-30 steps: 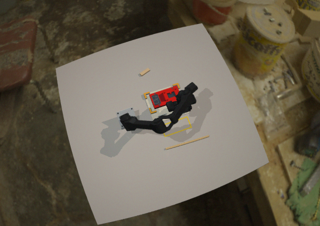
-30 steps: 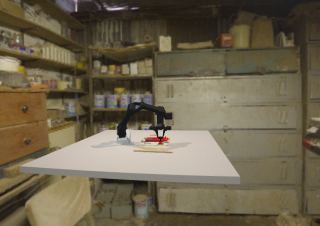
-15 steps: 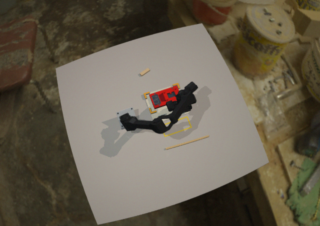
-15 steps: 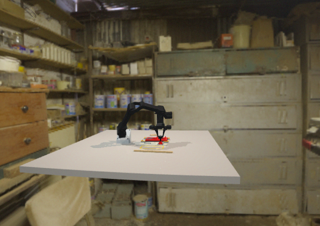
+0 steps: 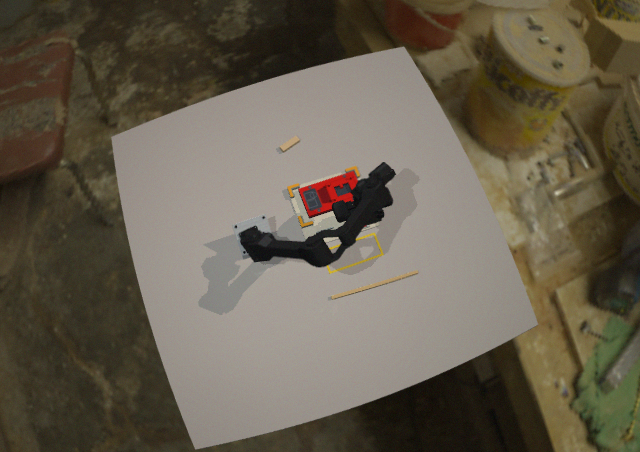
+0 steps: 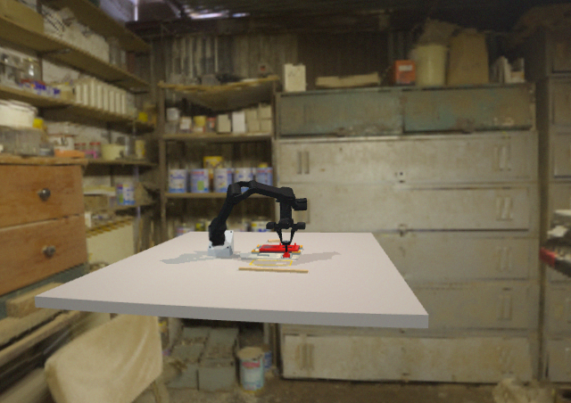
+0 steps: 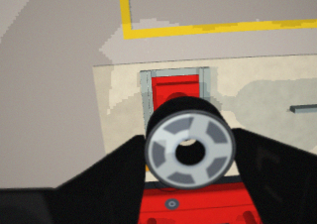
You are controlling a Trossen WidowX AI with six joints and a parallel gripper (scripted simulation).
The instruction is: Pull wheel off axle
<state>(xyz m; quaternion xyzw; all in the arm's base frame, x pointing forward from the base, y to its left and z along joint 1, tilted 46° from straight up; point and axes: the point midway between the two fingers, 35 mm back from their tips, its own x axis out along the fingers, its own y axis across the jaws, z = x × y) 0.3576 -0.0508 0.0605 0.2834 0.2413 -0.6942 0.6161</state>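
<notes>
Clamped on the wheel point(image 7: 189, 148): end effector point(image 7: 188, 157), one black finger point(image 7: 116, 176) on each side of the dark tyre. Seen head-on in the wrist view: a grey hub with five darker patches and a round hole in the middle. No axle seen poking through that hole. Just behind the wheel, a red block point(image 7: 176, 90) in a grey frame. Below the wheel, more red, part of the red toy car body point(image 5: 326, 192).

Sitting on a pale base plate point(image 5: 298, 212) with orange corner marks, a little toward the far right corner from the middle of the bench point(image 5: 258, 359): that red car body. Reaching over it from the arm's base point(image 5: 251, 227), near the middle of the bench: the black arm point(image 5: 310, 248), bent, with the end effector pointing straight down over the right end of the car.

Right beside the base plate, on the side toward the near edge of the bench: the marked area point(image 5: 373, 253), a yellow outline, partly hidden under the arm. Past that, closer to the near edge: a long thin wooden stick point(image 5: 374, 284). Toward the far edge: a small wooden block point(image 5: 289, 143), lying alone, well apart from the rest.

Wheel over the car, not inside the yellow outline.
</notes>
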